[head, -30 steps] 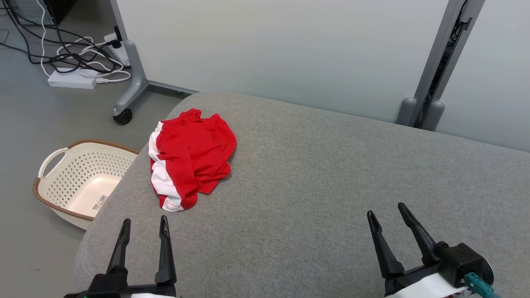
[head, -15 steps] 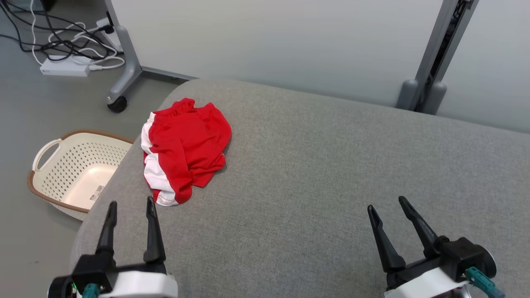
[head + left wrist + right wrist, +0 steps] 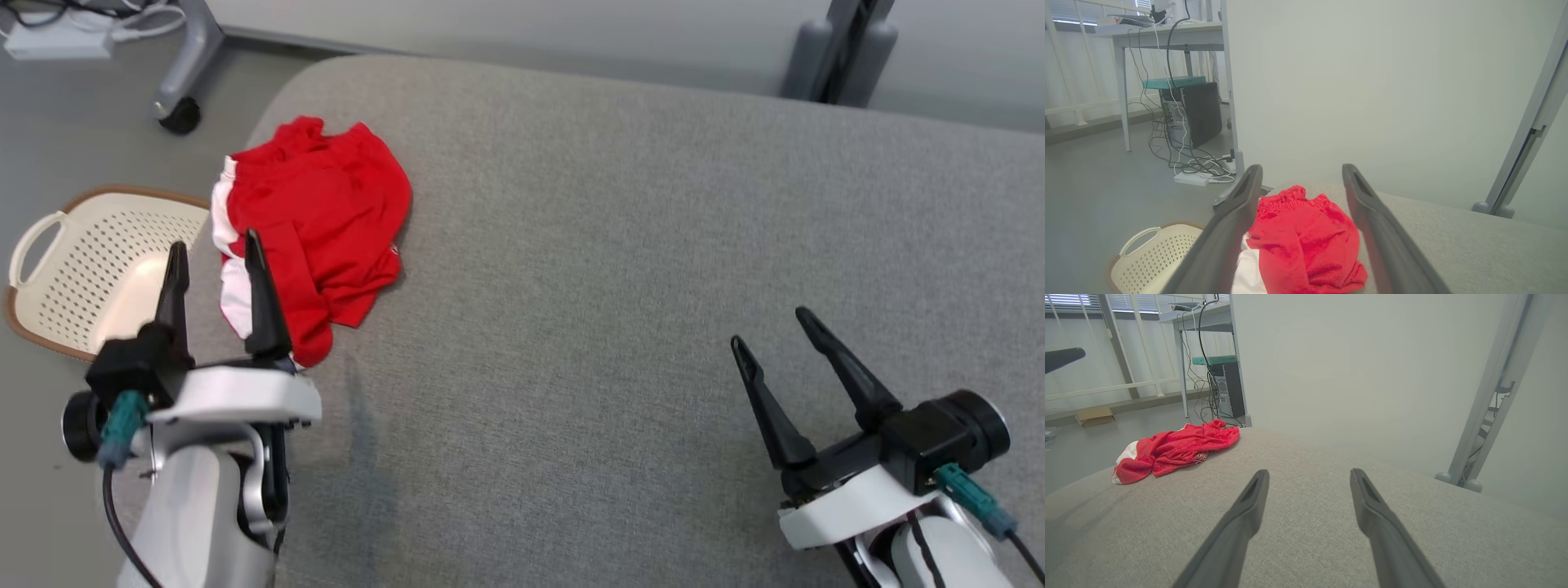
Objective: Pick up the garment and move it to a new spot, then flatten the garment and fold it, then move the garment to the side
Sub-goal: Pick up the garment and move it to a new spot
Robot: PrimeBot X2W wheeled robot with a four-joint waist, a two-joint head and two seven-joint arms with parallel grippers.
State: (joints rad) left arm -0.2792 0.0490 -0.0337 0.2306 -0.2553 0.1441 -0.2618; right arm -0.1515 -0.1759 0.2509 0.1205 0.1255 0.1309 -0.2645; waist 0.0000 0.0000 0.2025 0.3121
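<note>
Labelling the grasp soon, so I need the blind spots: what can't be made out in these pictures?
- Head view: the left gripper covers the near edge of the red garment; touching or hovering, cannot tell.
- Left wrist view: its fingers and the bottom edge cut off the garment's near part and the basket.
- Right wrist view: a dark shape at the left edge is cut off; unidentifiable.

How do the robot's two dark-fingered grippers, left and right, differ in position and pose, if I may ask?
The left gripper sits at the near edge of the crumpled red-and-white garment; the right gripper is over bare grey fabric cushion, well away from it. The left gripper's fingers point nearly straight up the head view; the right gripper's lean left. Both are open, holding nothing.
</note>
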